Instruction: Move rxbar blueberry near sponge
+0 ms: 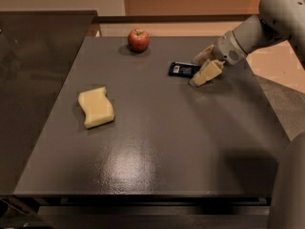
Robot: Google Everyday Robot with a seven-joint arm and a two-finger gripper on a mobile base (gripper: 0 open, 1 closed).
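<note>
Gripper (196, 71) at rear-right of bench (157, 166), fingers (208, 72) spread apart, unclenched, at R end of rxbar blueberry (182, 69). Sponge (96, 107) well apart, to L.

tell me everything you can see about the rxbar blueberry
The flat, narrow dark navy rxbar blueberry wrapper lies flat on the dark grey table, toward its far right part, right of the red apple and well away from the pale yellow sponge. A small white label patch shows near its left end. The cream two-finger end effector sits open at its right end, one finger on each side; whether they touch it cannot be told.
</note>
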